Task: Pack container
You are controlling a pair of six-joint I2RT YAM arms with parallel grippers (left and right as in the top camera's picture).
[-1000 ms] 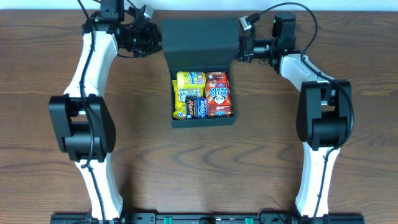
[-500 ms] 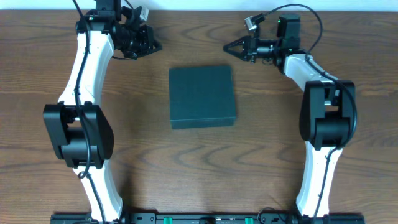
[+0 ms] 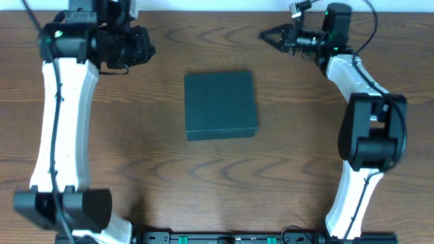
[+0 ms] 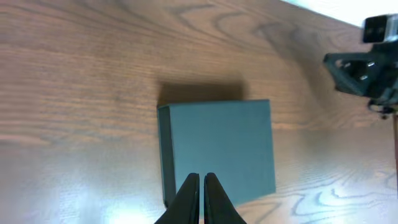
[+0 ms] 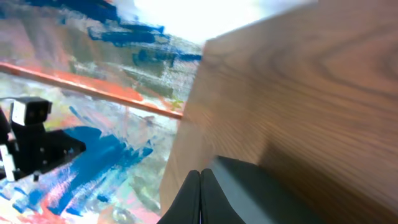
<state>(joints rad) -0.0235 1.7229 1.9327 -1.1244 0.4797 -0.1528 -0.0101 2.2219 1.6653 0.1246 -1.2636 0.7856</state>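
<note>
The black container [image 3: 221, 105] sits in the middle of the table with its flap lid shut, so its contents are hidden. It also shows in the left wrist view [image 4: 217, 149] and partly in the right wrist view [image 5: 273, 193]. My left gripper [image 3: 150, 49] is shut and empty, raised at the far left, well away from the container; its closed fingers show in the left wrist view [image 4: 200, 186]. My right gripper [image 3: 264, 35] is shut and empty, raised at the far right, clear of the container; its closed fingers show in the right wrist view [image 5: 200, 186].
The wooden table [image 3: 217, 176] surrounds the container. The table's far edge [image 3: 203, 8] runs just behind both grippers. The right arm's gripper shows at the upper right of the left wrist view [image 4: 367, 62].
One second ago the lid stood open with snack packs showing; now it is shut. Both grippers have drawn back from the lid, the left arm leftward and the right arm to the far right.
</note>
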